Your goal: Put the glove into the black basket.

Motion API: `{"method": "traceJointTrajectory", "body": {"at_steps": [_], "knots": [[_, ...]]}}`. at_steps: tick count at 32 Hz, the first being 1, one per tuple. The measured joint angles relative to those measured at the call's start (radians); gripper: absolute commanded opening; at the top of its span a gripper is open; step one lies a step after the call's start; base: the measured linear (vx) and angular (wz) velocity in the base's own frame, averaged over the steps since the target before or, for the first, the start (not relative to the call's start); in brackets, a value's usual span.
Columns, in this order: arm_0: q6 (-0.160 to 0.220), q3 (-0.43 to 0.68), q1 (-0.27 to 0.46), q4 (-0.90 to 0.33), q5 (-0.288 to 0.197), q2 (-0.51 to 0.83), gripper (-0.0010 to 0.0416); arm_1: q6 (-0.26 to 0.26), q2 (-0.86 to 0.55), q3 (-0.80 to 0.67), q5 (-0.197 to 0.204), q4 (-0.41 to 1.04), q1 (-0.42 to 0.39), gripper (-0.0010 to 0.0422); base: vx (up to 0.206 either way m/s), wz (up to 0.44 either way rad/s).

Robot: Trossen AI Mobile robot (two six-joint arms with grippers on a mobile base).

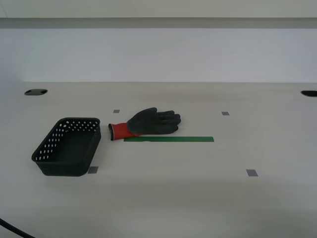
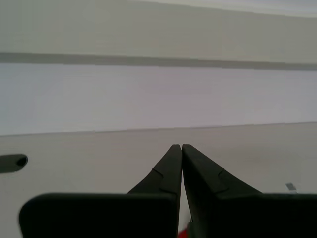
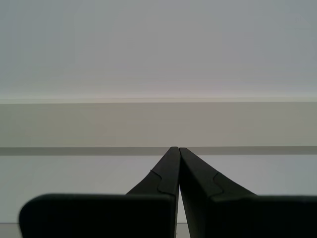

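Note:
The glove (image 1: 147, 123) lies flat on the white table in the exterior view, its dark grey fingers toward the exterior view's right and its red cuff toward the basket. The black basket (image 1: 49, 147) stands just to the exterior view's left of it, with nothing showing inside. Neither arm shows in the exterior view. My second gripper (image 2: 179, 148) is shut and empty, above the table and facing the back wall; a sliver of red shows at the frame edge between its fingers. My first gripper (image 3: 176, 150) is shut and empty, facing the wall.
A green tape strip (image 1: 169, 139) lies along the glove's near side. Small grey tape squares (image 1: 252, 172) mark the table. Dark cable holes (image 1: 35, 92) sit at the table's back corners. A black cable (image 1: 15, 230) crosses the near corner at the exterior view's left.

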State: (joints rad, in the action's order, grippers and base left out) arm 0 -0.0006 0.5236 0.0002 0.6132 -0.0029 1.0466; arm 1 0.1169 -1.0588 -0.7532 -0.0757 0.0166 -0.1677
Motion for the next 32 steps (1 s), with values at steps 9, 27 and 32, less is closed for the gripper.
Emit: {"method": "traceJointTrajectory", "body": {"at_steps": [9,27,32], "knots": [[0.000,0.000,-0.001,0.000,0.000,0.000,0.0001,0.027,-0.127,-0.151,0.000,0.238,-0.055,-0.0001,0.000,0.000],[0.000,0.000,-0.001,0.001,0.000,0.000,0.0001,0.008,-0.761,-0.538,0.002,0.416,-0.264,0.0000,0.000,0.000],[0.000,0.000,0.000,0.000,0.000,0.000,0.0001,0.008,-0.914,-0.681,0.002,0.450,-0.298,0.0000,0.000,0.000]]}}
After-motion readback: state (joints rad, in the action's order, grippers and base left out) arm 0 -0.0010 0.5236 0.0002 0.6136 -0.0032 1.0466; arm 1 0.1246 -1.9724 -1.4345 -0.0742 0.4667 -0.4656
